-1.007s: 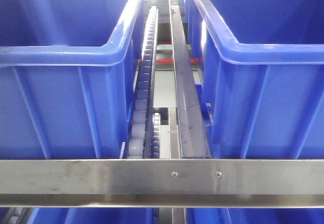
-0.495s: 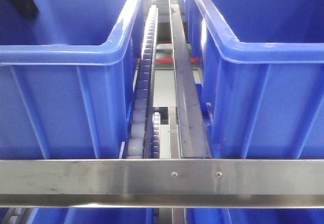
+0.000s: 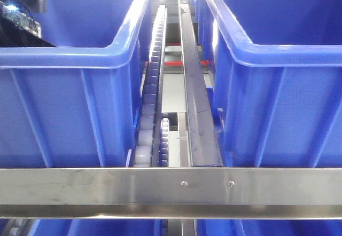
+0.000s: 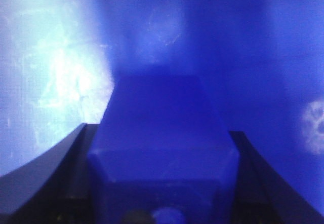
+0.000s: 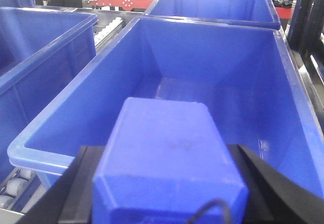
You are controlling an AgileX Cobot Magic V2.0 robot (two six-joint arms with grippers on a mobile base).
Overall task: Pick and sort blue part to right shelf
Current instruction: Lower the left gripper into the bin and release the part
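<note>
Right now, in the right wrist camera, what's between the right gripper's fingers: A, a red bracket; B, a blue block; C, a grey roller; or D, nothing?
B: the right wrist view shows a blue block clamped in the right gripper, with its black fingers on either side, above an open blue bin.

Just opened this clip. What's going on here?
Both arms are carrying parts. The left tool is shut on a blue plastic block inside the left blue plastic bin, where the front view shows part of that arm. The right tool is shut on a second blue block, held above the near end of another blue plastic bin and not yet released.
</note>
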